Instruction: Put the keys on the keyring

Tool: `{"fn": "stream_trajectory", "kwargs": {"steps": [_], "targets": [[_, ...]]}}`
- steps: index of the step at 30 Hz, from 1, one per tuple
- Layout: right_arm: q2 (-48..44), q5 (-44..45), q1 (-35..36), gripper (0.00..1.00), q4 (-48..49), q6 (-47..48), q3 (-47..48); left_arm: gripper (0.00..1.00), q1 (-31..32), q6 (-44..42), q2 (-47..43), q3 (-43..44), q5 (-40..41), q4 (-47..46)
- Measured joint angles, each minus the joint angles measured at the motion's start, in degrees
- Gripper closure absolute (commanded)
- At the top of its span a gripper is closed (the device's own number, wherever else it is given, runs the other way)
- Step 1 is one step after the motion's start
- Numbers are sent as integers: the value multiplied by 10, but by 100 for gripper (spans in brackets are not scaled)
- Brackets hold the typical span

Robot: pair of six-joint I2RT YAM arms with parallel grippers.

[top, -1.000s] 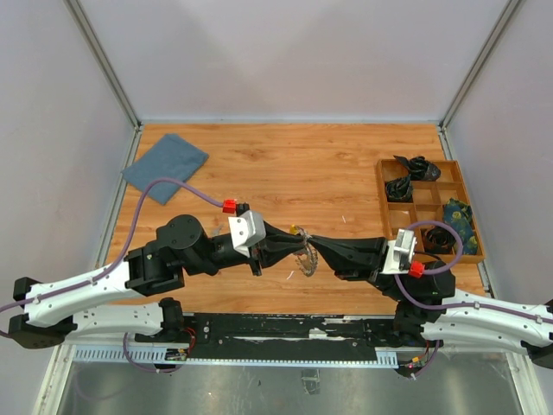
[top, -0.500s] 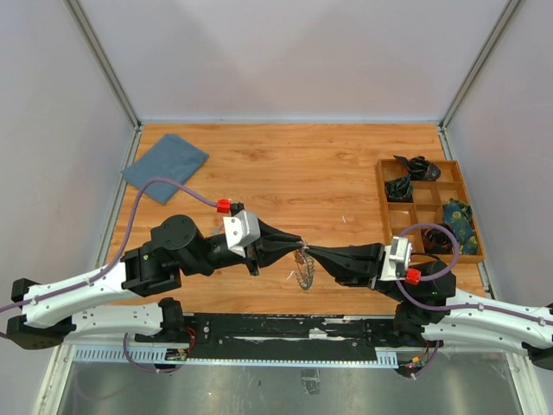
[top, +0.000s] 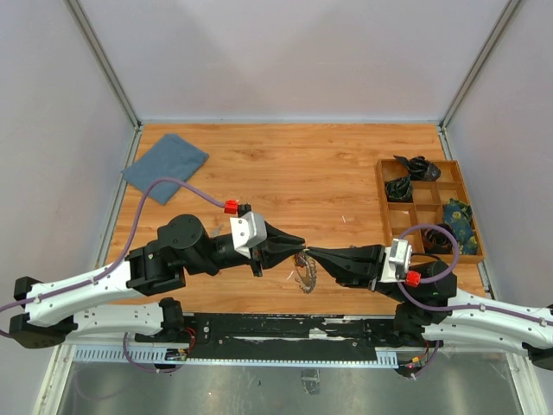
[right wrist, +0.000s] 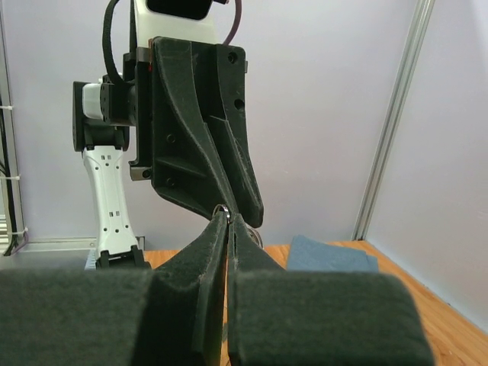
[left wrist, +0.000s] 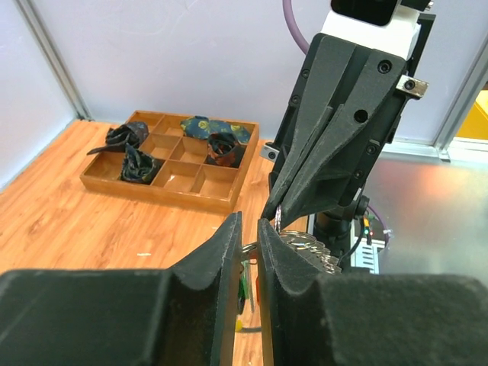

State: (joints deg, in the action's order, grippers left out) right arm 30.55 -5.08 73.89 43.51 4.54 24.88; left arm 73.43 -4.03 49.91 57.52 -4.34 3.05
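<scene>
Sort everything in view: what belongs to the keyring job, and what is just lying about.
Job in hand: keyring, left gripper, right gripper.
Lying about: blue cloth, wooden tray, dark cloth bundles.

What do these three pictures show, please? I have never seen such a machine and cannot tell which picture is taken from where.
These are two black-and-white robot arms bolted at the near edge of a wooden table. One picture looks down from above; the other two come from a camera on each wrist, looking along that arm's two fingers. On the table lie a blue cloth and a wooden compartment tray holding dark bundles. The left gripper and the right gripper meet, and the right one pinches a keyring, a thin metal wire ring fringed with small silver keys.
</scene>
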Motion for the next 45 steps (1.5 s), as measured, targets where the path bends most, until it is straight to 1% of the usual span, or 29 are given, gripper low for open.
{"fn": "stream_trajectory", "kwargs": {"steps": [5, 12, 14, 20, 27, 32, 40, 45], "targets": [[-11, 3, 0, 99, -14, 5, 0, 79, 0, 1, -13, 0, 18, 2], [-19, 7, 0, 99, -18, 13, 0, 80, 0, 4, -23, 0, 21, 1], [-19, 9, 0, 99, -19, 14, 0, 79, 0, 5, -21, 0, 18, 1], [-23, 17, 0, 99, -19, 15, 0, 72, 0, 5, -9, 0, -7, 1], [-24, 17, 0, 99, -21, 15, 0, 72, 0, 7, -5, 0, -18, 1], [-24, 17, 0, 99, -24, 15, 0, 76, 0, 9, -4, 0, -18, 1], [-21, 17, 0, 99, -25, 15, 0, 79, 0, 9, 4, 0, -18, 1], [-21, 17, 0, 100, -26, 15, 0, 87, 0, 11, 6, 0, -17, 1]]}}
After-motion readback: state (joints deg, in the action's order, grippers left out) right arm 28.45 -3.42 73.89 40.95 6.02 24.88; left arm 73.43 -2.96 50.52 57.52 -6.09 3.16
